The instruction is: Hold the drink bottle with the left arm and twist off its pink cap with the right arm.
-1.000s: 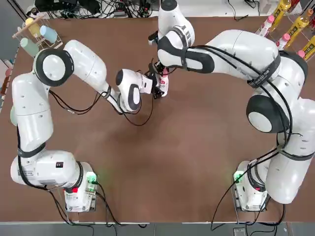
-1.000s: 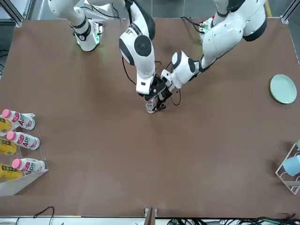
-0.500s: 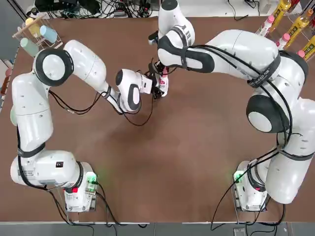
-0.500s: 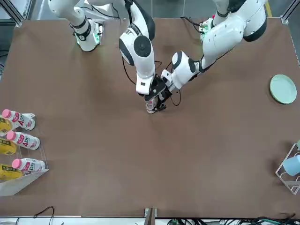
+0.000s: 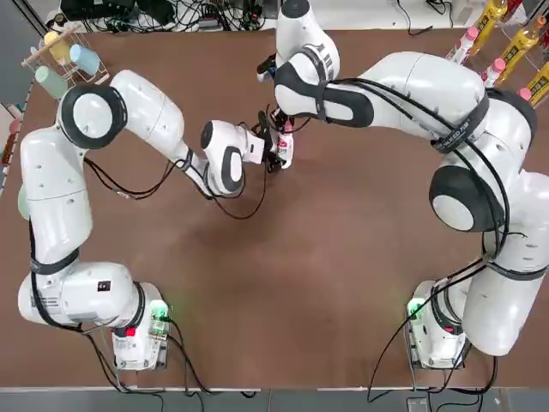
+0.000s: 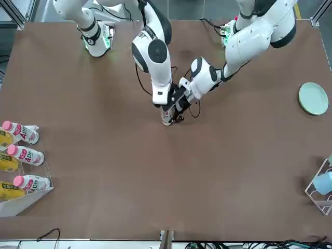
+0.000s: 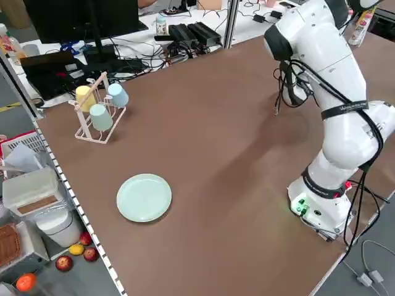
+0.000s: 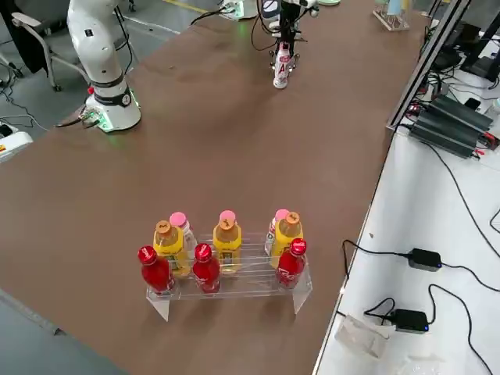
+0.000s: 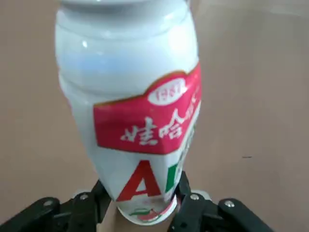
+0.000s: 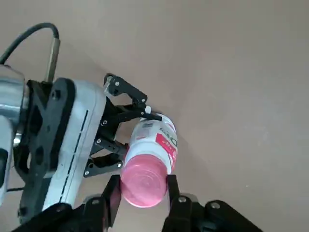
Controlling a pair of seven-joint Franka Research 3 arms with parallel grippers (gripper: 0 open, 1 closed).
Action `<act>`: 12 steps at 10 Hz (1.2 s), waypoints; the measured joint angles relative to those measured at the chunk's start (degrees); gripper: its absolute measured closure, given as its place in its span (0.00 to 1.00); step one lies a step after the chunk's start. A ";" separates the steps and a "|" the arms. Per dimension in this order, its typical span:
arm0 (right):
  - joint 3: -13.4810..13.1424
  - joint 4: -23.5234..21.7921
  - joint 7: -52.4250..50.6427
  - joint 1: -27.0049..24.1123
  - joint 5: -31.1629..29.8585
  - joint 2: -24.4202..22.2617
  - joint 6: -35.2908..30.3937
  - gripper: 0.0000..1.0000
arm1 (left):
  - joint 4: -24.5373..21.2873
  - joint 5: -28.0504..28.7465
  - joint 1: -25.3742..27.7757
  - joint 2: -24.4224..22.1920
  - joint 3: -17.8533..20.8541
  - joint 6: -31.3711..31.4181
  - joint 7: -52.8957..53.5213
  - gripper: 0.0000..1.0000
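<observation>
The drink bottle (image 5: pixel 284 151) stands upright on the brown table (image 5: pixel 326 283), toward the far middle. Its red-and-green label fills the left wrist view (image 9: pixel 145 125). My left gripper (image 9: pixel 145 200) is shut on the bottle's lower body from the side, seen also in the front view (image 6: pixel 179 106). My right gripper (image 10: pixel 143 192) comes down from above, its two fingers (image 10: pixel 112 193) pressed on either side of the pink cap (image 10: pixel 143 181). In the top view the right arm's wrist (image 5: pixel 296 81) hides most of the cap.
A rack of yellow, red and pink-capped bottles (image 8: pixel 226 258) stands at the robot's far right corner (image 5: pixel 506 43). A green plate (image 6: pixel 313 98) and a cup rack (image 5: pixel 64 56) sit on the left side.
Almost nothing: the left arm's wrist has shifted very slightly, and the bottle stays in place between both grippers.
</observation>
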 joint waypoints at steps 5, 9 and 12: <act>-0.02 0.00 -9.96 0.00 -0.03 0.03 0.30 0.57 | -0.06 0.95 0.94 0.80 -0.51 0.00 0.00 0.43; -0.06 0.00 -19.47 -0.02 -0.05 0.04 0.39 0.57 | -0.11 2.19 1.60 1.38 -0.75 0.00 0.00 0.43; -0.04 0.00 -23.77 0.00 -0.06 0.06 0.58 0.57 | -0.13 2.22 1.70 1.45 -0.80 0.00 0.00 0.43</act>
